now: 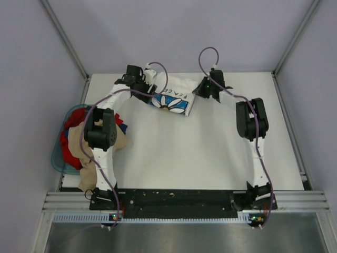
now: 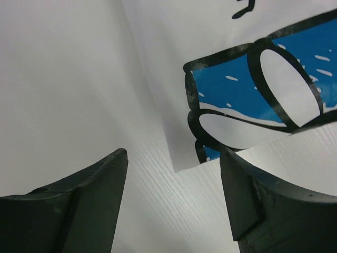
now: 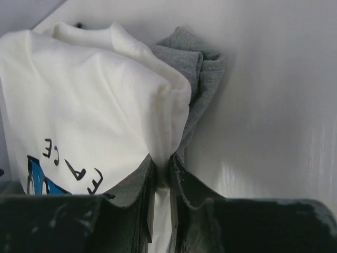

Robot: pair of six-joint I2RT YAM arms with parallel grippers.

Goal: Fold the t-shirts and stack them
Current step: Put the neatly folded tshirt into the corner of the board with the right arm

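— Where is the white tee (image 1: 176, 95)?

— On the table (image 1: 210, 153), bunched into a rough fold. Its blue daisy print (image 1: 171, 104) faces up, and there is dark lettering (image 3: 73, 166) just beside the print.

— And the grey tee?

— The grey tee (image 3: 202, 68) pokes out past the white tee's edge in the right wrist view, and the two touch. I cannot tell how much of it lies beneath. From overhead I cannot make it out.

— What has hold of the white tee?

— The right gripper (image 3: 162, 163) is at the white tee's right edge. Its fingers are pressed together on a fold of the white cloth, which shows between them.

— The other arm?

— The left gripper (image 2: 174, 195) is at the white tee's left edge. Its fingers (image 2: 95, 205) are spread wide, and a corner of the white tee with the print's dark border lies between them. I cannot tell whether either finger touches the cloth.

— Anything else?

— A teal basket (image 1: 57, 158) stands to the left of the white tee and nearer the arm bases, well apart from it. It is heaped with red, blue and tan clothes (image 1: 73, 147).
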